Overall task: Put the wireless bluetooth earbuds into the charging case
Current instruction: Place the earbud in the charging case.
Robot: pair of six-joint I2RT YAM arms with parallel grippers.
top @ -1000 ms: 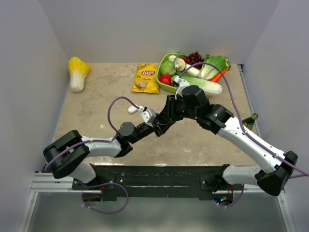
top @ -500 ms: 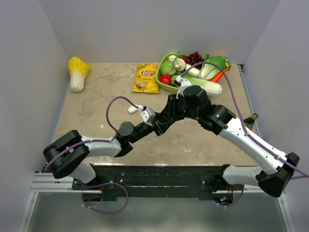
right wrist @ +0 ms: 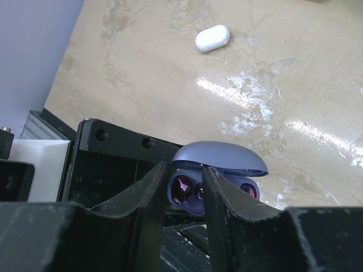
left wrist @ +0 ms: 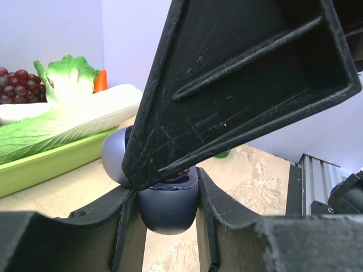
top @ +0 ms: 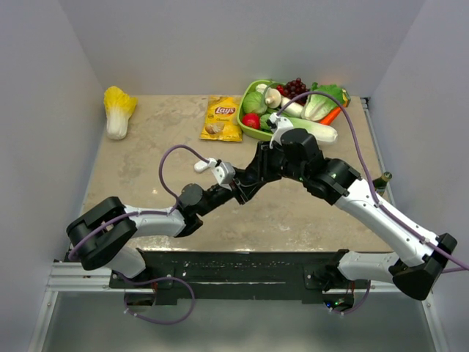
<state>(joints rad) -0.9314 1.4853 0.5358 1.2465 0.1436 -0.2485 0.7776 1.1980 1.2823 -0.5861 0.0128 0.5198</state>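
My left gripper point(top: 236, 193) point(left wrist: 167, 187) is shut on a purplish-blue charging case point(left wrist: 168, 207) and holds it upright at mid-table, its lid point(right wrist: 218, 157) open. Glossy purplish earbuds point(right wrist: 184, 190) point(right wrist: 248, 190) show in the case's wells. My right gripper point(top: 252, 167) point(right wrist: 184, 167) is tip-down right over the case's open mouth. Its jaws stand a narrow gap apart, and I see nothing held between them. One of its fingers point(left wrist: 238, 79) fills the left wrist view and touches the case's rim. The case is hidden under the grippers in the top view.
A small white oval case-like object point(top: 201, 166) point(right wrist: 212, 38) lies just left of the grippers. A Lay's chip bag point(top: 222, 117) and a green tray point(top: 245, 129) of toy vegetables sit at the back. A yellow cabbage toy point(top: 118, 110) lies far left. A green bottle point(top: 379, 183) stands at the right edge.
The right arm's wrist and forearm have shifted slightly back and to the right. Both grippers stay together at the case. The left arm has barely moved.
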